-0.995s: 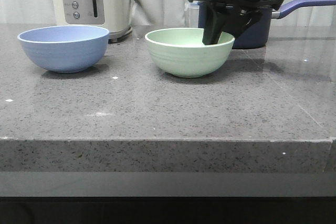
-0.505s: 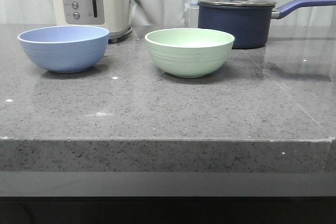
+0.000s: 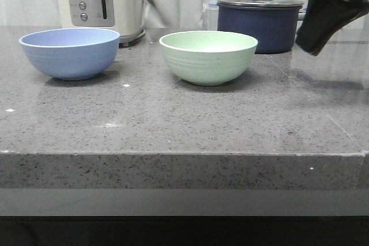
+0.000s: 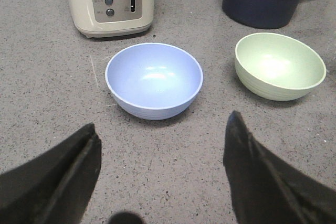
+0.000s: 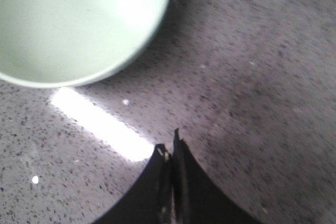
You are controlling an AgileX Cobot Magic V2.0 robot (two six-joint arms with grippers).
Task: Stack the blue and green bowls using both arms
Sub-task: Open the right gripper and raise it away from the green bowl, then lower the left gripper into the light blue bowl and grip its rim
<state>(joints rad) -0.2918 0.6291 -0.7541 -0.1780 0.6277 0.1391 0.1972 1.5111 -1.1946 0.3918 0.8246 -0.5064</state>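
Observation:
The blue bowl (image 3: 70, 52) stands upright on the grey counter at the left; it also shows in the left wrist view (image 4: 154, 80). The green bowl (image 3: 208, 56) stands upright at the middle, apart from the blue one; it shows in the left wrist view (image 4: 279, 65) and the right wrist view (image 5: 73, 22). My right gripper (image 3: 314, 47) hangs above the counter to the right of the green bowl, shut and empty (image 5: 169, 148). My left gripper (image 4: 163, 135) is open and empty, set back from the blue bowl on the near side; it is out of the front view.
A cream toaster (image 3: 101, 1) stands behind the blue bowl. A dark navy lidded saucepan (image 3: 260, 20) stands behind the green bowl, with a clear container (image 3: 210, 15) beside it. The counter's front edge (image 3: 184, 155) runs across the front view.
My right gripper was inside the green bowl a second ago, rose out of it, and has now come down to the bowl's right. Both bowls have stayed in place.

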